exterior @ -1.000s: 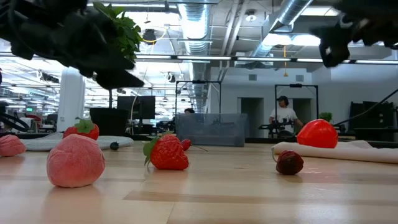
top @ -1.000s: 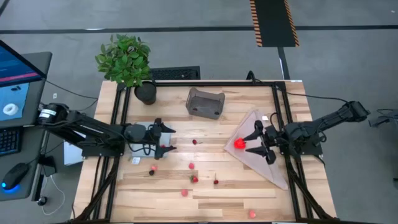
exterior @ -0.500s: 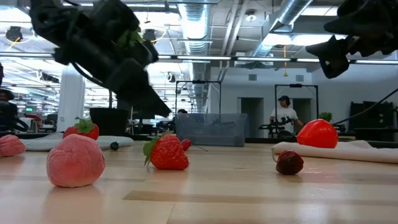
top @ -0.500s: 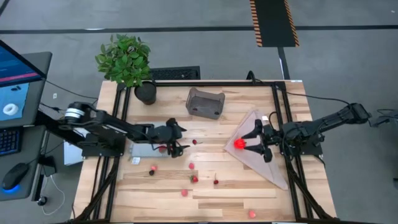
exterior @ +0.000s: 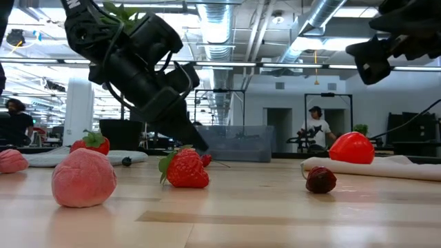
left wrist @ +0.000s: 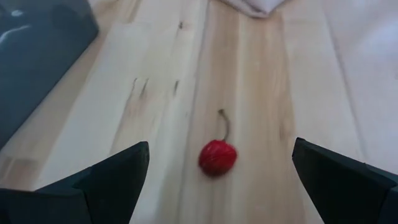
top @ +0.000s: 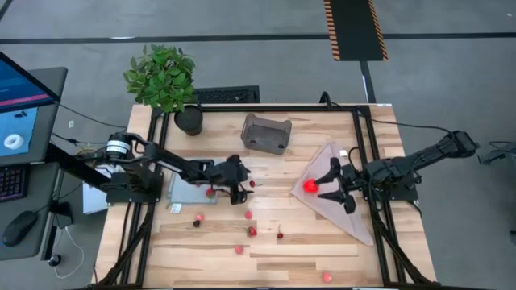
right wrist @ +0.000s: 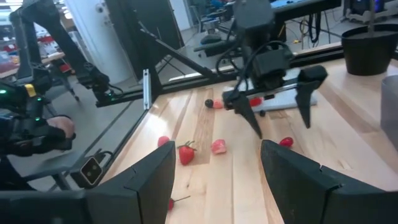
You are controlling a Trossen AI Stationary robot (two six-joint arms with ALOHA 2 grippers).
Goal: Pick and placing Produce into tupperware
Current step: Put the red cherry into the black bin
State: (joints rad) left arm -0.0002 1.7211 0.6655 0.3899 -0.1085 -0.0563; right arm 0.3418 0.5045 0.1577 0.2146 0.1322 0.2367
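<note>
The produce lies scattered on the wooden table: a small red cherry with a stem [left wrist: 217, 157] [top: 252, 184], a strawberry [exterior: 186, 169], a pink piece [exterior: 84, 179], a dark maroon piece [exterior: 321, 180] and others toward the near edge. The larger bright red round one [top: 310, 186] rests on a pale mat [top: 343, 205] at the right. The grey tupperware [top: 266, 133] stands at the far middle. My left gripper [top: 244, 186] is open, slanting down, just left of the cherry. My right gripper [top: 329, 184] is open, raised above the mat just right of the round red piece.
A potted plant [top: 164, 78] stands at the far left corner. A flat blue-grey mat [top: 187, 193] lies under my left arm with a red piece [top: 211, 192] on it. Black frame rails [top: 364, 153] run along the table's sides. A person [exterior: 315, 128] stands in the room beyond.
My left gripper has moved toward the table's right edge and downward, tipping further down, from over the blue-grey mat to just short of the cherry. Its fingers have stayed open.
</note>
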